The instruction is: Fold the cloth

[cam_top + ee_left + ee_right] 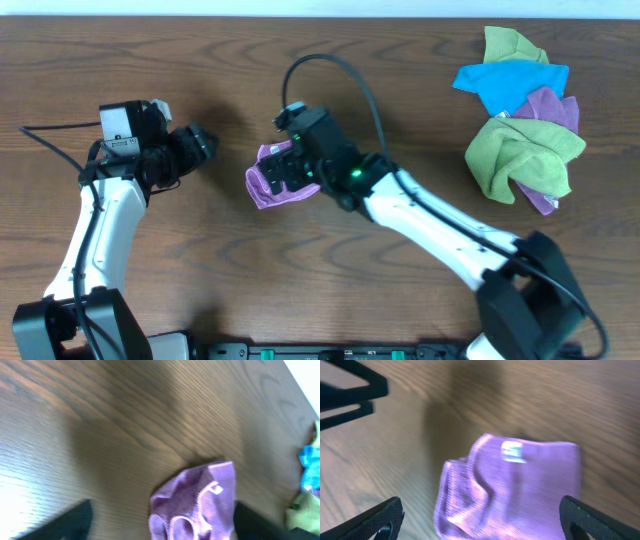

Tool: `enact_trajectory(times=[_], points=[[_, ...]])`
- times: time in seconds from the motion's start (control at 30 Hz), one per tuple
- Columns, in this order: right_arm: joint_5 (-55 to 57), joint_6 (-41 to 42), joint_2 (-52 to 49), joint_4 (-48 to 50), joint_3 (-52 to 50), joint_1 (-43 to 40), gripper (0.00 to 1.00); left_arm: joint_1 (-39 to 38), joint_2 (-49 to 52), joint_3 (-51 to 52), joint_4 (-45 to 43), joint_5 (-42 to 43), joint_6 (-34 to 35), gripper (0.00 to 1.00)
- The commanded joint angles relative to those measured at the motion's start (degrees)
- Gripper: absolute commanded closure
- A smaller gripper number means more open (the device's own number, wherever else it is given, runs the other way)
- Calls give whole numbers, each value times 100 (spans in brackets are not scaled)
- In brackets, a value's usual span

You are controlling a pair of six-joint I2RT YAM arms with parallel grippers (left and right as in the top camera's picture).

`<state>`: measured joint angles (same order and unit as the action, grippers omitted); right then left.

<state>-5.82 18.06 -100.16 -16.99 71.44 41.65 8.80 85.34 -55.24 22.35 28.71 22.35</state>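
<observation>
Right wrist shows a white tag (512,451) on the cloth (530,495), tiny overhead.

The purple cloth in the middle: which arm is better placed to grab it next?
Probably the right: the right claw hangs open directly over the cloth, while the left claw sits off to one side.

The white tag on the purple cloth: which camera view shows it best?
The right wrist view: the white tag lies large on top of the cloth. The left wrist view shows it smaller, near one edge. Overhead, the right gripper covers most of the cloth; the tag shows only as a small patch.
</observation>
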Motion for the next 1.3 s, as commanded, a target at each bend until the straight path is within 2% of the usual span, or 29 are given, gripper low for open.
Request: enact_trajectory(times=[0.0, 0.13, 0.3, 0.47, 0.77, 0.97, 1.13, 1.27], points=[[131, -223, 466, -310, 90, -267, 1, 22, -116, -129, 15, 566, -52, 5], [133, -529, 1180, -1169, 87, -656, 1, 22, -116, -129, 15, 1156, -50, 5], [131, -684, 2000, -2162, 11, -1316, 1, 20, -114, -129, 155, 1410, 98, 5], [120, -708, 3213, -2570, -831, -2063, 1, 13, -114, -125, 313, 1591, 105, 5], [138, 450, 5788, -3178, -2826, -2629, 1, -214, -96, -52, 356, 1611, 254, 5], [229, 1220, 7429, -3921, -3458, -2640, 1, -483, -70, 487, 175, 1368, 518, 5], [323, 1364, 8083, -4256, -3475, -2640, 1, -487, -70, 1045, -214, 1377, 774, 5], [271, 1366, 8140, -4192, -3475, -2640, 1, -496, -70, 1550, -715, 1449, 1161, 5]])
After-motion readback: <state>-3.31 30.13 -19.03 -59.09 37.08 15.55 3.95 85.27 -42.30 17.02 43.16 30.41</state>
